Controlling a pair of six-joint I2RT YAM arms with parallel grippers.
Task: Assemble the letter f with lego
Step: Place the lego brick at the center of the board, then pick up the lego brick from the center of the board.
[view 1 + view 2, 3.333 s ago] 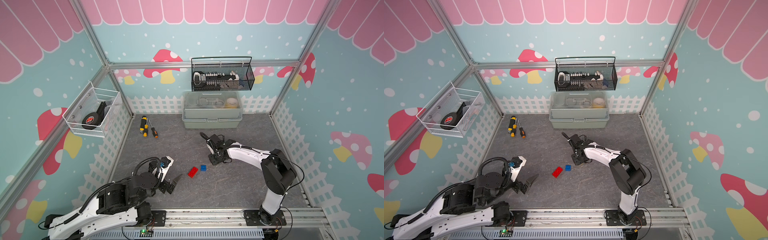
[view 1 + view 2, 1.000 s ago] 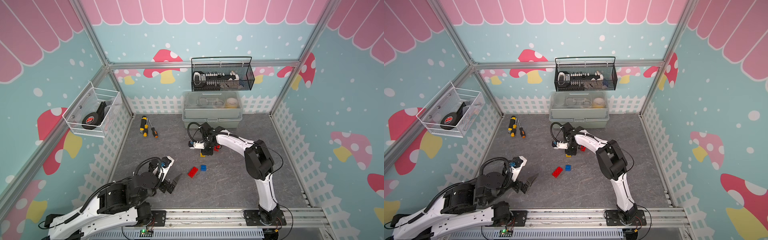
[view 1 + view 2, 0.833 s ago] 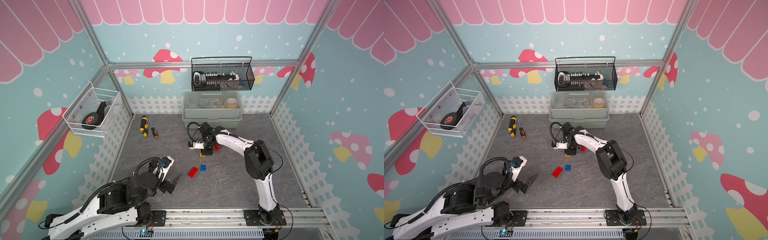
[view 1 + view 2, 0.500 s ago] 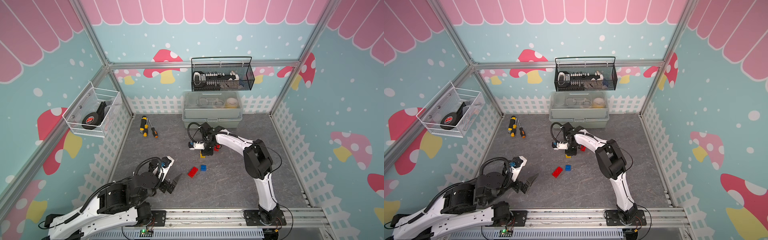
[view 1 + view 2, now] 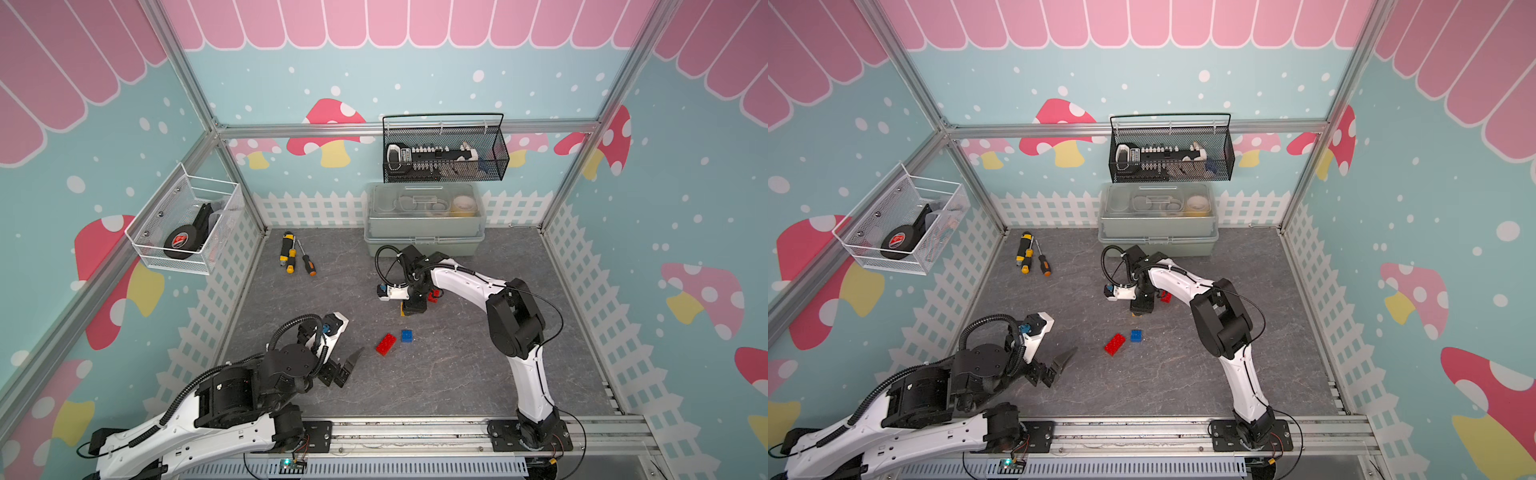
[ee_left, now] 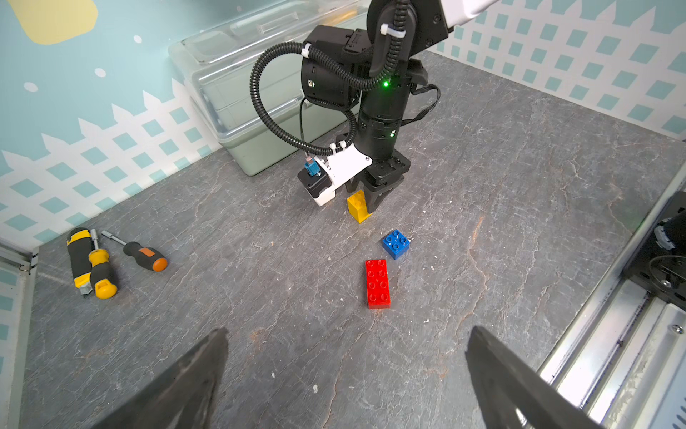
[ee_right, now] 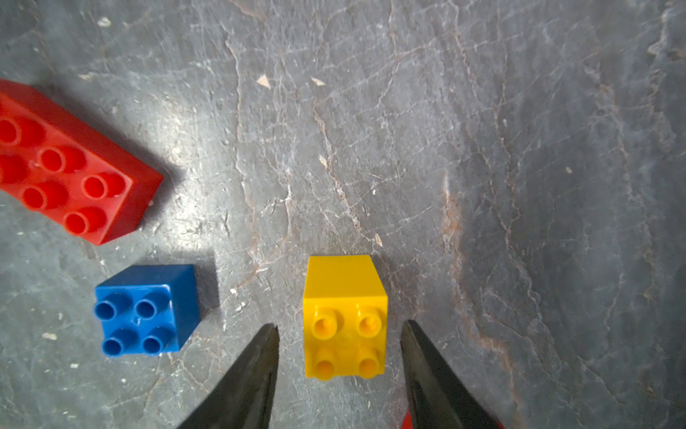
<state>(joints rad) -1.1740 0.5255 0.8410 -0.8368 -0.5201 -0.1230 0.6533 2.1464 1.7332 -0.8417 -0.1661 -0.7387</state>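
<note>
The right claw (image 7: 339, 326) points straight down over the yellow brick (image 6: 357, 208), its jaws parted to a middling width. The right wrist view shows a clear gap between each fingertip and the brick's sides, so nothing is pinched. The yellow brick stands on the table (image 6: 260, 315) on its own base, studs up. That suits it as the foot of the letter f, since another piece can be pressed down onto those studs.

The blue brick (image 7: 146, 310) sits just beside it, apart and not touching, also studs up. A red brick (image 7: 70, 163) lies flat a little beyond the blue one. Grouping them this closely probably keeps each later reach short. The second red brick (image 5: 434, 295) lies on the far side of the right claw, partly hidden by the arm (only a sliver of it shows in both top views). No two bricks are joined, so the letter f is not begun.

The left claw (image 6: 345, 371) hangs low near the front of the table with its jaws spread wide and nothing between them, well apart from the bricks. It faces them, likely held back so that the right arm has room and a clear view.

The next move needs care. The right fingertips flank the yellow brick closely, so lifting off at a slant could nudge or tip it.
</note>
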